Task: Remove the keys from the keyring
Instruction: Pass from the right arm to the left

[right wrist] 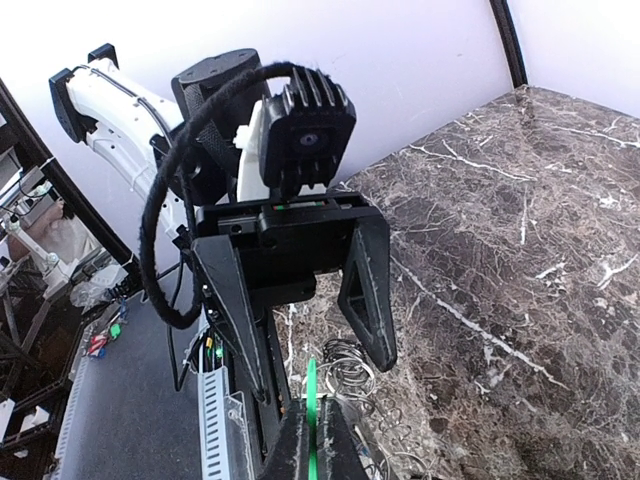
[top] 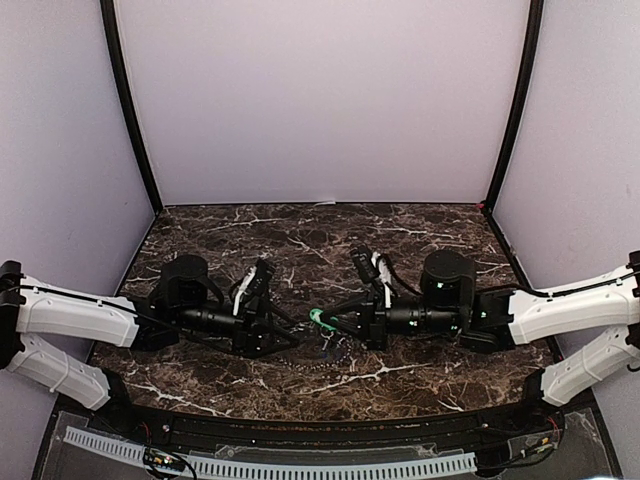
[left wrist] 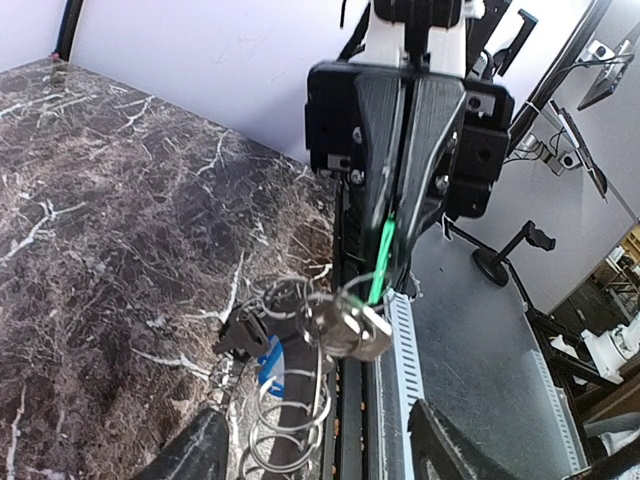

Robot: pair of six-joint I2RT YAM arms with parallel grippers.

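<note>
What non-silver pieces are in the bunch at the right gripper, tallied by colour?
green piece: 1
blue piece: 1
black piece: 1
Total: 3

I see the tabletop (left wrist: pixel 120 220) as polished dark marble with white veins. The keys (left wrist: pixel 352 332) and the wire coil (left wrist: pixel 285 425) are shiny bare metal. On the left gripper (right wrist: pixel 322 378) the fingers (right wrist: pixel 368 290) look like matt black plastic, and the green piece (left wrist: pixel 381 255) like smooth plastic.
</note>
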